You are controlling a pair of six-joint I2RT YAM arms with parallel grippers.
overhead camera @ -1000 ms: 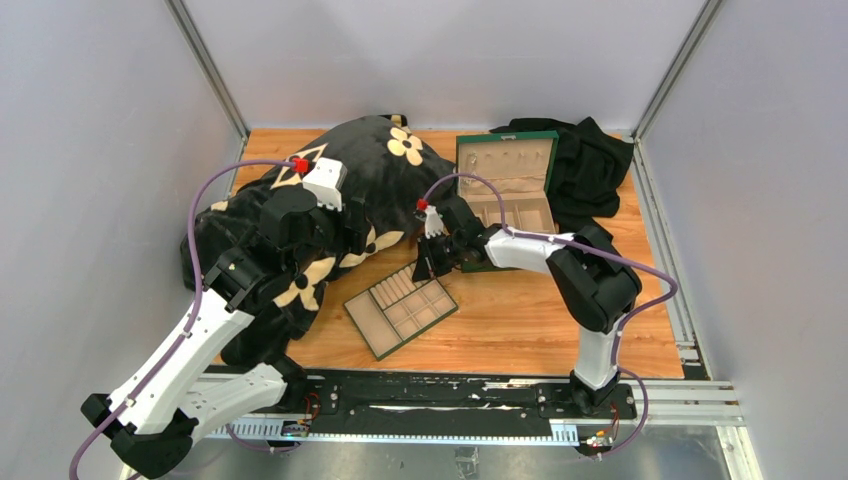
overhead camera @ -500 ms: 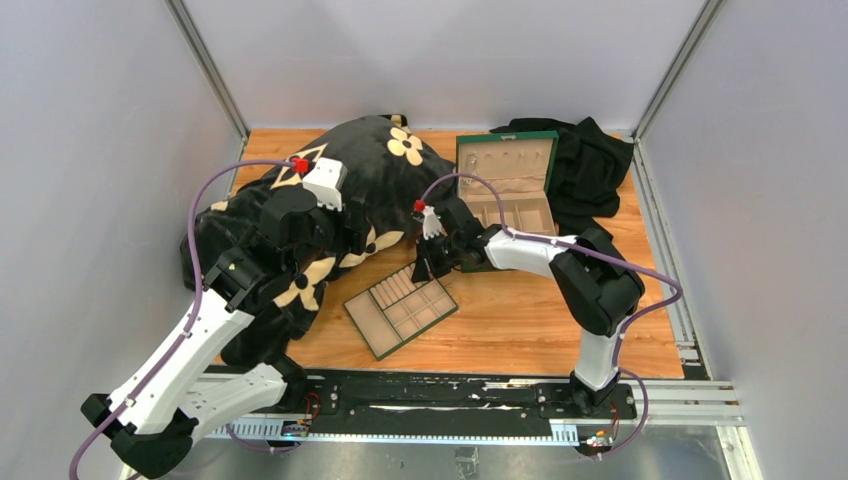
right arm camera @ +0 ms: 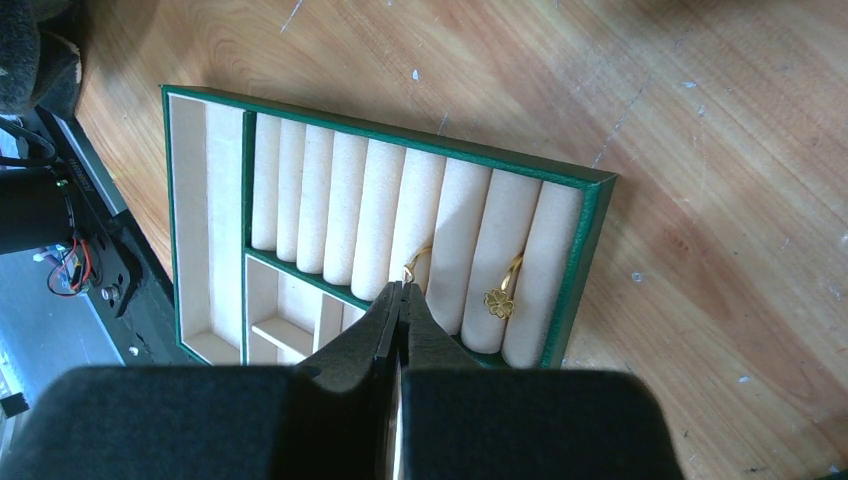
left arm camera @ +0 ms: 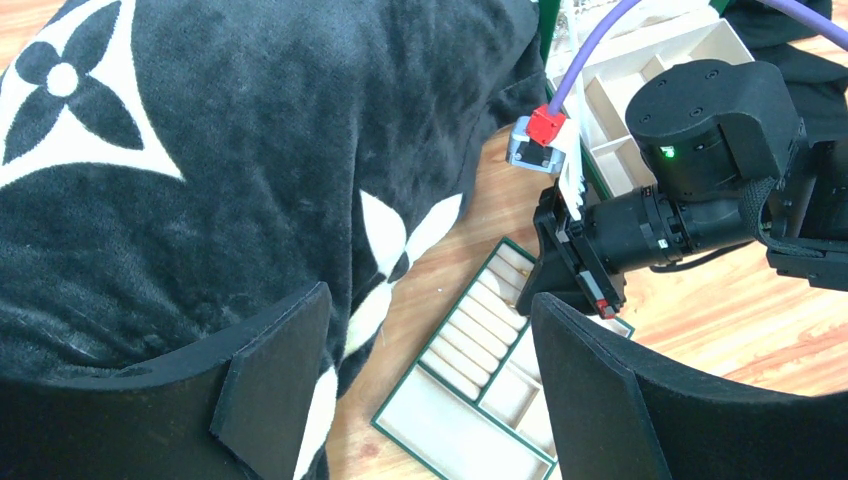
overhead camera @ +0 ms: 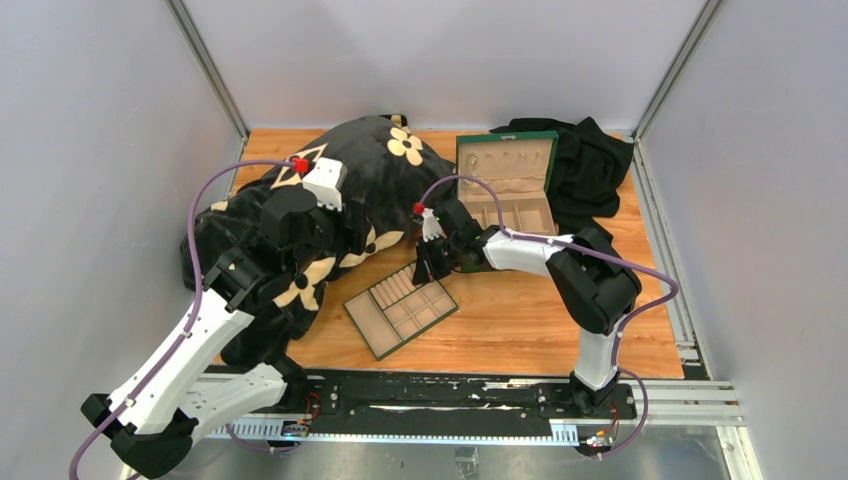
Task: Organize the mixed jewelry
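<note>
Over the ring rolls: my right gripper [right arm camera: 400, 288], jaws pressed together.
Tray [right arm camera: 585, 260]: thin gold ring [right arm camera: 418, 262] at my tips, cannot tell if pinched; clover ring [right arm camera: 498, 298] nearer the rim.
Left gripper [left arm camera: 430, 335]: spread wide above black blanket [left arm camera: 200, 180], empty.
Change: right wrist crept slightly leftward; left unmoved.

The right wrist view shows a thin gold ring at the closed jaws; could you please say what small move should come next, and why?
Probably lift the right gripper straight up from the green tray. The gold ring already seems lodged in one of its grooves, like the clover ring two grooves over, and the shut jaws seem to stop just short of it.
</note>
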